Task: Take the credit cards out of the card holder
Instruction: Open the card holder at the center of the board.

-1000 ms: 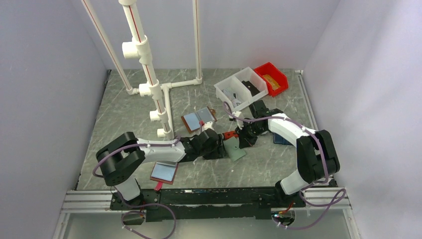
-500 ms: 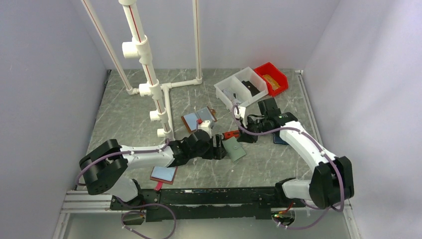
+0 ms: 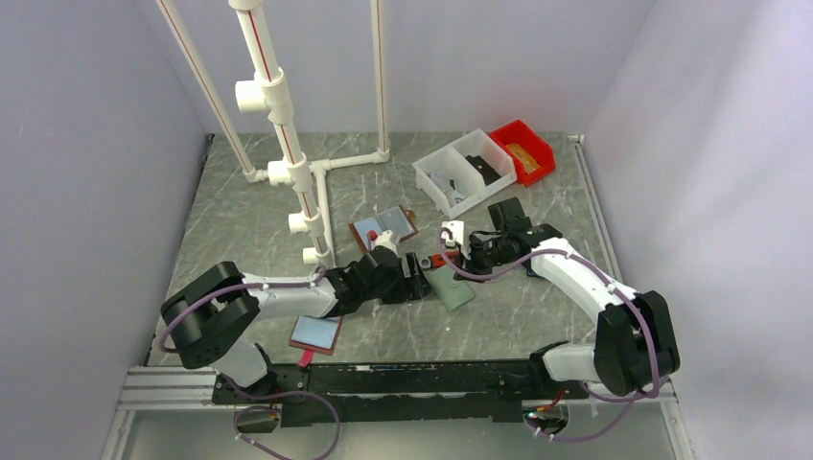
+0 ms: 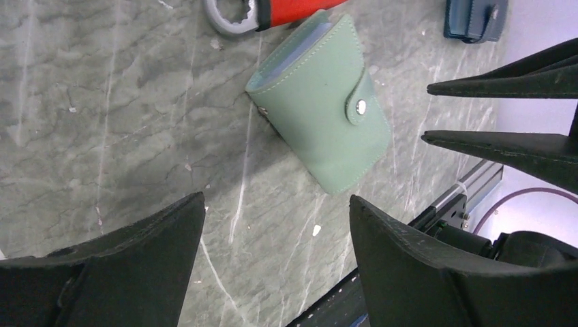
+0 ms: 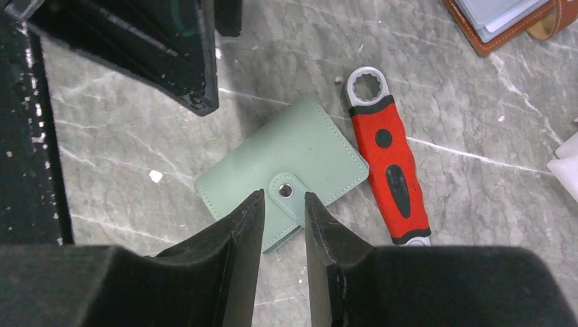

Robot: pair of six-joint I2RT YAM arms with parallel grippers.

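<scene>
- Left gripper (image 4: 276,201): the jaws stand wide apart and empty. It sits over bare table (image 4: 102,136), near the ring end of the red-handled wrench (image 5: 388,157).
- Right gripper (image 5: 283,196): the jaws are parted only narrowly, with nothing between them. It is poised over the holder, just beside the wrench's handle; you cannot tell its height above the holder.
- Card holder (image 4: 320,116): mint-green, flat and closed, with one open end just beside the wrench. Judge it light, soft-skinned and pliable. Expect it to slide on the smooth table unless you pin it with one gripper.
- Credit cards: hidden inside; only pale sleeve edges show at the end facing the wrench. Expect them to be thin, stiff and slick, so pinch each by an exposed edge.
- Snap tab (image 4: 359,105): fastened, on the side edge that runs away from the wrench. Take hold here first and lift its free end to pop the stud.
</scene>
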